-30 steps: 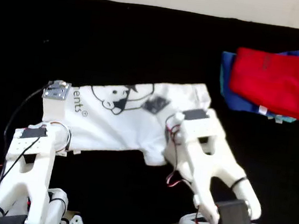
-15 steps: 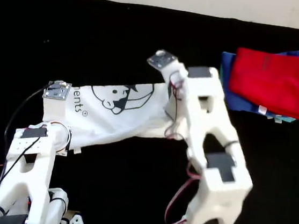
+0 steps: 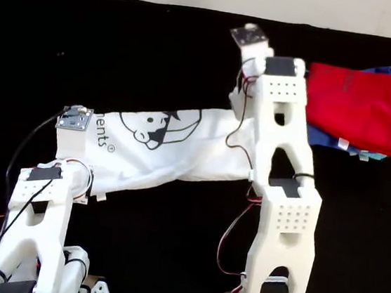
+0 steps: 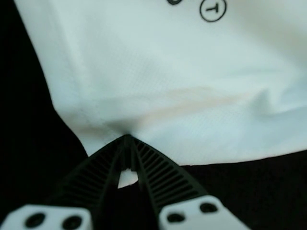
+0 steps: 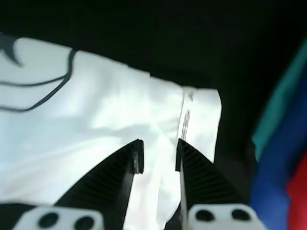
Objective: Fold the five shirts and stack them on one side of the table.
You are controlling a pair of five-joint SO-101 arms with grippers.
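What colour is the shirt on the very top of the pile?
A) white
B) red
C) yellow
B: the red shirt lies on top of the pile, over a blue shirt. The white shirt is not on the pile at all.

The right arm (image 3: 281, 92) partly hides the white shirt (image 3: 166, 157).

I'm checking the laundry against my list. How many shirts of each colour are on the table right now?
white shirt: 1
red shirt: 1
blue shirt: 1
teal shirt: 1, only an edge showing under the stack
Total: 4 shirts visible
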